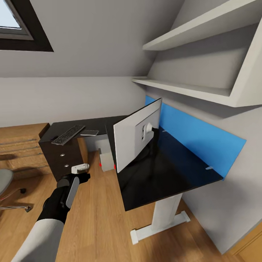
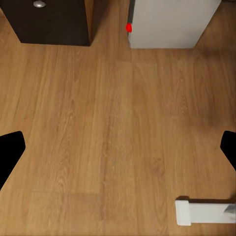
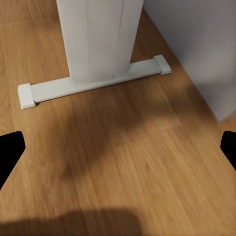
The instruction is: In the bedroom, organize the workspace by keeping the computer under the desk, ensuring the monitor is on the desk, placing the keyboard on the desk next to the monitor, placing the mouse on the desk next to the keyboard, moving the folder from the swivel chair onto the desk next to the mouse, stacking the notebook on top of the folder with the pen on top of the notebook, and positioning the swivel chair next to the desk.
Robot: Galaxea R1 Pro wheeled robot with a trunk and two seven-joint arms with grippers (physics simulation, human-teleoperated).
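Black desk (image 1: pixel 171 171) bears monitor (image 1: pixel 133 140), keyboard (image 1: pixel 68 134); no legible writing.

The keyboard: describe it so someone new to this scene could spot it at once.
Start at the black desk and follow it to its far left wing above the black drawer unit. The keyboard lies there, slim, with dark keys; the paler flat sheet beside it has no keys.

Black L-shaped desk (image 1: pixel 171 171) on a white leg (image 1: pixel 165 214), blue back panel (image 1: pixel 203 136) behind. On its top: monitor (image 1: pixel 136 136) seen from its pale back, keyboard (image 1: pixel 68 134) on the far wing. Below, on the wooden floor (image 1: pixel 98 218), the grey computer (image 1: pixel 105 154) beside the drawer unit (image 1: pixel 63 158).
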